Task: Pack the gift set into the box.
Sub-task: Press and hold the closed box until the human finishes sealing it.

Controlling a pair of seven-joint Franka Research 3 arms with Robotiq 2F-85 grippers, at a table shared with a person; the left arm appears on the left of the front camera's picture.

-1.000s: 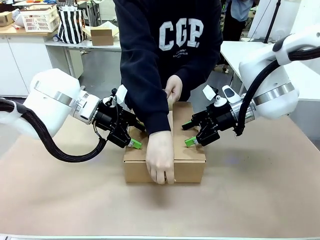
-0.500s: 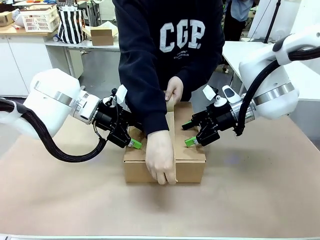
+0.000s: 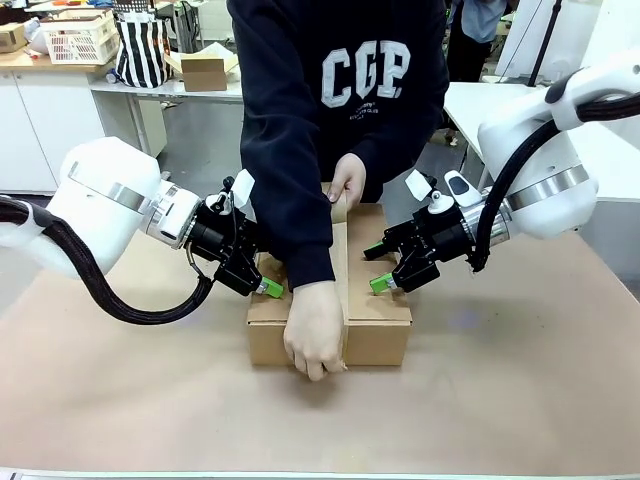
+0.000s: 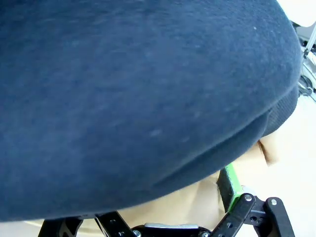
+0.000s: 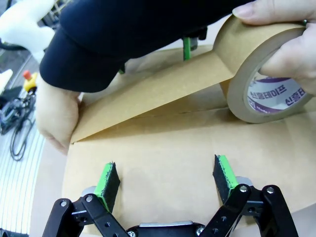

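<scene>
The box (image 3: 380, 335) stands shut in the middle of the table, and the gift set is hidden from view. My left gripper (image 3: 265, 277) rests open on the box's left top flap, one green pad (image 4: 229, 182) showing under the person's dark sleeve. On the right flap (image 5: 168, 148) my right gripper (image 3: 380, 266) (image 5: 166, 177) is open, fingers spread on the cardboard and holding nothing. The person holds a roll of brown tape (image 5: 261, 74) at the far edge. A tape strip (image 3: 340, 260) runs along the centre seam, and the other hand (image 3: 315, 340) presses its end on the front face.
The person stands close against the far side, arms reaching between my two grippers. Brown table surface (image 3: 150, 400) lies open in front and to both sides. On a back counter sit a white basket (image 3: 78, 38), a striped bag (image 3: 142, 48) and a small brown carton (image 3: 205, 72).
The person's near hand has slid lower onto the box's front face, pressing the tape end down. Both arms have stayed where they were.
</scene>
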